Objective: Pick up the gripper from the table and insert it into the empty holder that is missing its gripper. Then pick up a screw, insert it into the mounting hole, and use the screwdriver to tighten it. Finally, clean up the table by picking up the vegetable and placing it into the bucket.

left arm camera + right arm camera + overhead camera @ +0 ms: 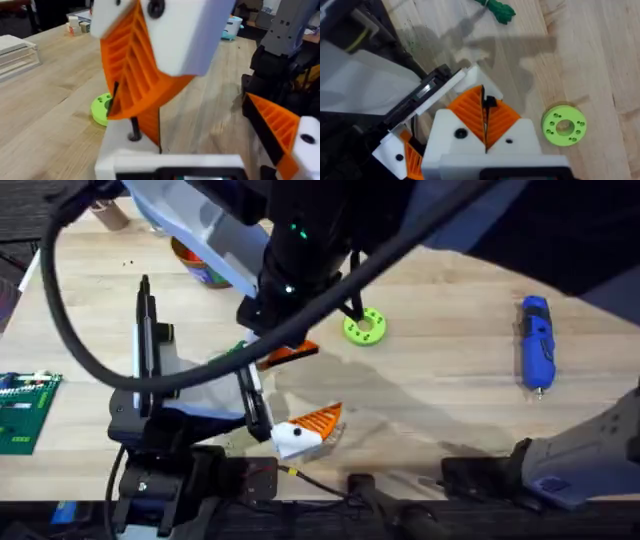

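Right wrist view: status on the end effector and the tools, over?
Right end effector shut on small dark piece. Screwdriver lying untouched. Vegetable loose on wood. Lime disc close by.

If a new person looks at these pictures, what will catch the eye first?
Probably the large dark arm rising close under the overhead camera and covering the table's middle. Next, the bright colours: the blue screwdriver lying alone at the far right, and the lime-green disc beside the arm.

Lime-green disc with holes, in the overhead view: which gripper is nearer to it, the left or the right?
Right. The right gripper is just left of the lime-green disc, slightly toward the bases. The left gripper is farther off, lower on the table, nearer the bases.
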